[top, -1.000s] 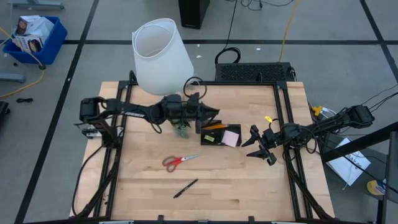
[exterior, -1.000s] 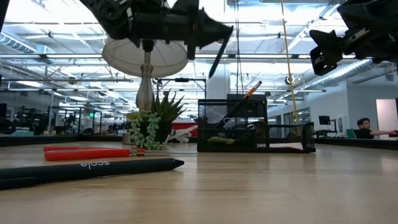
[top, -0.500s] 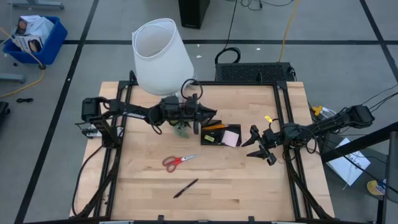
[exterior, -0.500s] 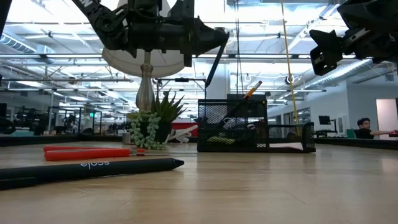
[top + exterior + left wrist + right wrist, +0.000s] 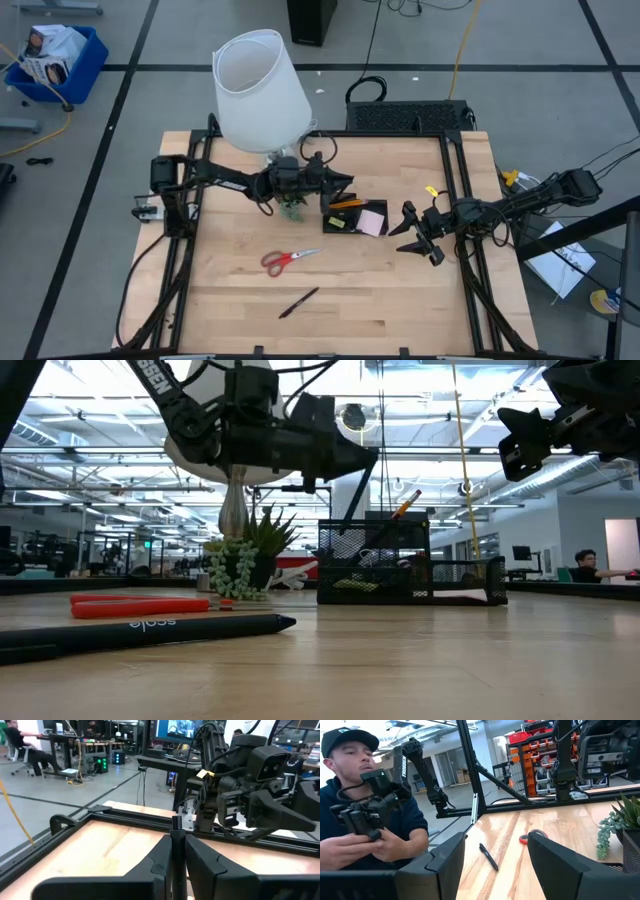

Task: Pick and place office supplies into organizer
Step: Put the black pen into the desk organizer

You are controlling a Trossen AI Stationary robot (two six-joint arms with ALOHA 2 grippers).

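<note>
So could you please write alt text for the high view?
Left gripper, shut on a thin black pen, hovers beside the black organizer; right gripper waits open nearby. Red-handled scissors and another pen lie on the table.

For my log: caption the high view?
Left gripper holds a pen over the organizer; scissors lie on the table.

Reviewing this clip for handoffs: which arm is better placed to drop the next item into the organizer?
The left. Its pincer is shut on a black pen beside the organizer; the right pincer hangs open and empty on the far side.
</note>
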